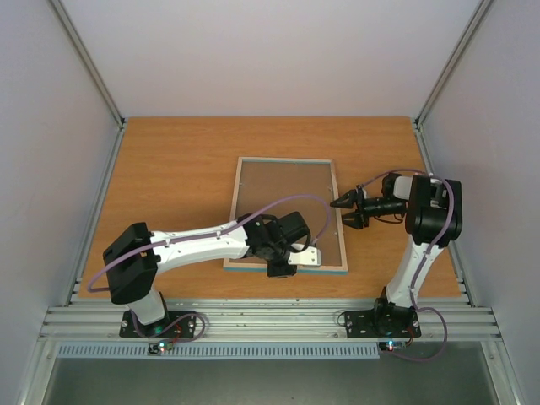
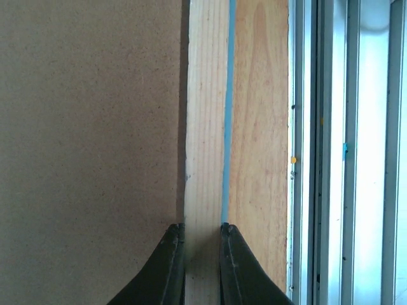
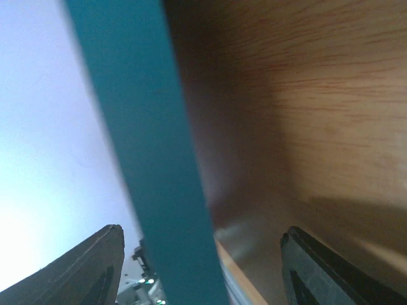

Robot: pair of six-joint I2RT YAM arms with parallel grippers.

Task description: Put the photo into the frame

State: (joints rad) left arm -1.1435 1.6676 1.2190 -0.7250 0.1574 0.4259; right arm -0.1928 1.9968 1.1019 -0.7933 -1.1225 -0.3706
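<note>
frame (image 1: 285,159): mid-table (image 1: 177,169), near edge held up off the table by the left gripper, long side running away from the arm bases, pale wood rails up, turquoise showing along the near edge
backing board (image 1: 283,202): brown panel filling the frame opening; in the left wrist view it (image 2: 89,152) butts against the inner side of the rail
left gripper (image 1: 278,270): on the frame's near rail, roughly mid-span, arm reaching across from the left
left jaws: closed in on the rail, one finger on each side; left wrist view shows the gripper (image 2: 202,227) pinching the pale wood strip of the frame (image 2: 206,127), inner fingertip (image 2: 173,254) on the board side, the other on the blue edge side
beyond the rail, left wrist view: strip of table (image 2: 257,127), then the aluminium rails (image 2: 331,152) at the near table edge
right gripper (image 1: 346,213): at the frame's right long rail, about halfway along, pointing left at it
right jaws: spread wide; right wrist view has the gripper (image 3: 202,230) straddling the turquoise edge of the frame (image 3: 152,140), gap on both sides, neither finger (image 3: 82,267) touching it
right wrist background: table (image 3: 318,95) on one side of the edge, pale wall on the other
frame lift at right edge: raised toward the near end
</note>
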